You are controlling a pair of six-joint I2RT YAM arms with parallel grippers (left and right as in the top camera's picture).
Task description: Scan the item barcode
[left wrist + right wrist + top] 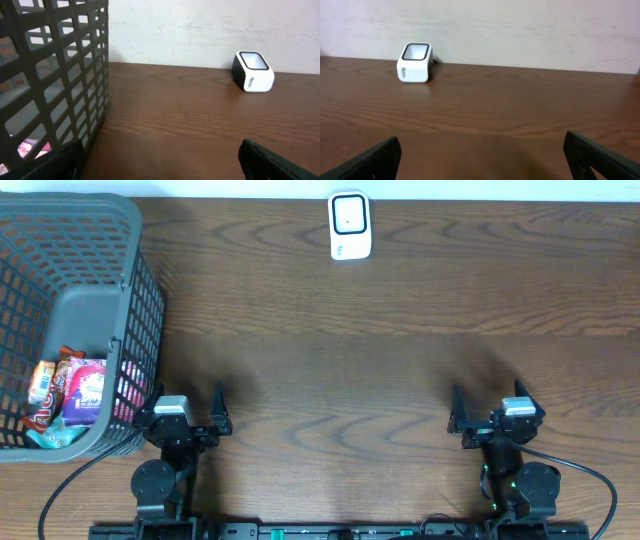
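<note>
Noted snack packets heaped in one corner of dark grey plastic lattice basket: glossy crinkled film wrappers in pink, orange and teal, judged light, soft, slippery and easily crushed. Found left gripper just beside that basket corner and right gripper well apart from basket, both spread wide, pinching nothing. Suggest taking top packet by a flat sealed edge, printed faces left bare for small white rounded scanner, well apart from basket across wood-grain table.
</note>
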